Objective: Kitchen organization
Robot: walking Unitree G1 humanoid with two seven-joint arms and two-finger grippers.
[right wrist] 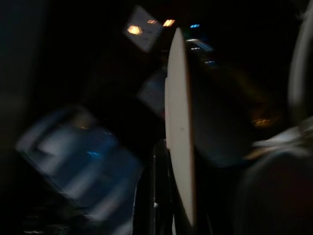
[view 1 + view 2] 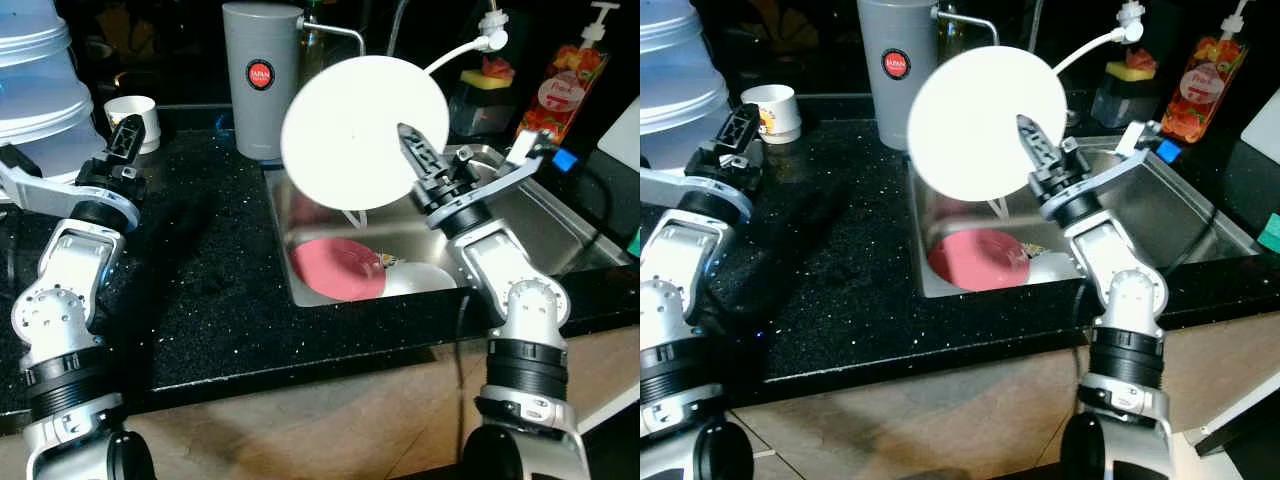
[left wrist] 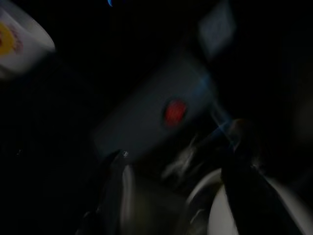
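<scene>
Your right hand [image 2: 415, 150] is clamped on the rim of a white plate [image 2: 355, 125], held upright above the sink [image 2: 520, 215]. The grey canister [image 2: 262, 80] behind carries a red round label, its writing too small to read. Your left hand [image 2: 125, 135] rests over the desk [image 2: 210, 290]; whether it is apart or together, I cannot tell.

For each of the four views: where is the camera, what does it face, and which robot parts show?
Left eye: head, facing down at sink; both arms, right pincer holding white plate.
Right eye: same scene, shifted sideways.
Left wrist: along left pincer, toward grey canister.
Right wrist: along its fingers, plate edge-on.
Shared: plate, canister.
</scene>
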